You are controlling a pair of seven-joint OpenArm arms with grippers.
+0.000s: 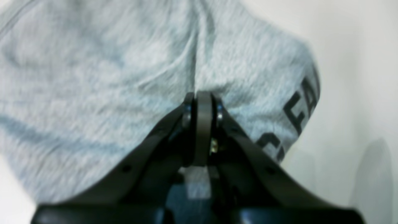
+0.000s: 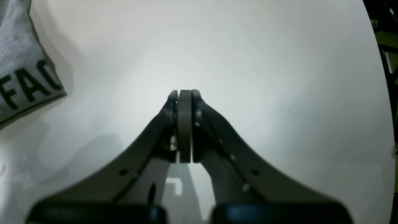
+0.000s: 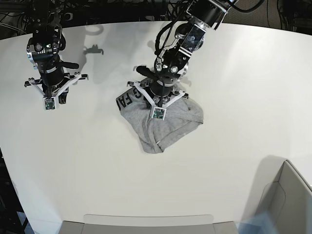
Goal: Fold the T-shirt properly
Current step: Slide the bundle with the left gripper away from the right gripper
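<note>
The heather-grey T-shirt (image 3: pixel 168 127) lies bunched in a crumpled heap near the middle of the white table (image 3: pixel 243 97). Black block letters show on its left edge (image 3: pixel 127 99). My left gripper (image 3: pixel 160 100) stands straight over the heap. In the left wrist view the left gripper (image 1: pixel 203 95) is shut, pinching a gathered crease of the T-shirt (image 1: pixel 93 77). My right gripper (image 3: pixel 49 90) is far to the left, off the cloth. In the right wrist view the right gripper (image 2: pixel 184 92) is shut and empty above bare table, with a lettered corner of the T-shirt (image 2: pixel 21 71) at the left edge.
A grey bin (image 3: pixel 287 195) stands at the front right corner of the table. A low grey tray edge (image 3: pixel 146 222) runs along the front. The table's left edge and the dark area beyond it show at the right of the right wrist view.
</note>
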